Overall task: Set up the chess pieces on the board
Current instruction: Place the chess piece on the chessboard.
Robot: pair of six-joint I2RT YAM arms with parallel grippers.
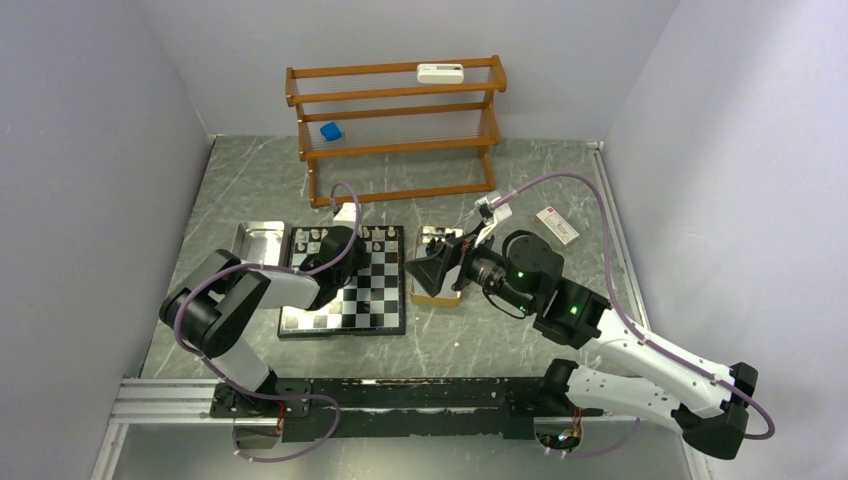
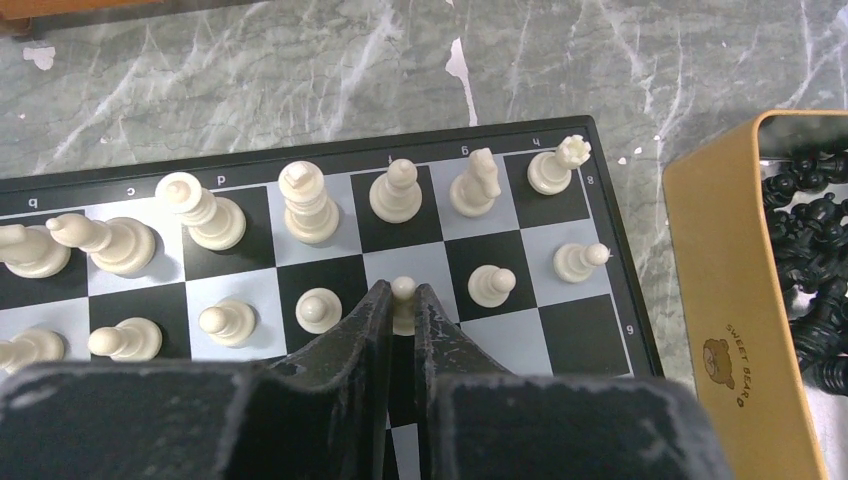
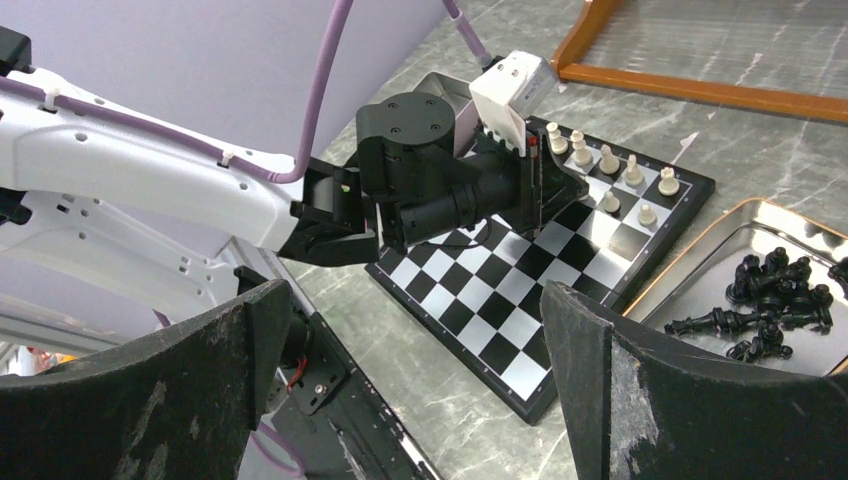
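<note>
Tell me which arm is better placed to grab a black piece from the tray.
Right: the right pincer hangs open by the gold-sided tray of black chess pieces; the left pincer grips a cream pawn on the black-and-silver board.

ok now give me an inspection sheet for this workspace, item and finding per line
surface: grey marbled tabletop, a few pale specks
job's things: glossy black-and-silver chessboard, cream chess pieces standing in its two far rows; black chess pieces heaped in a gold-walled metal tray
clutter: shiny metal tray left of the board; small white-and-red card
grippers: left gripper closed on a cream pawn on the board; right gripper open, empty
cables: purple cables arch over both arms
surroundings: wooden slatted rack holding a blue block and a white device; grey walls
</note>
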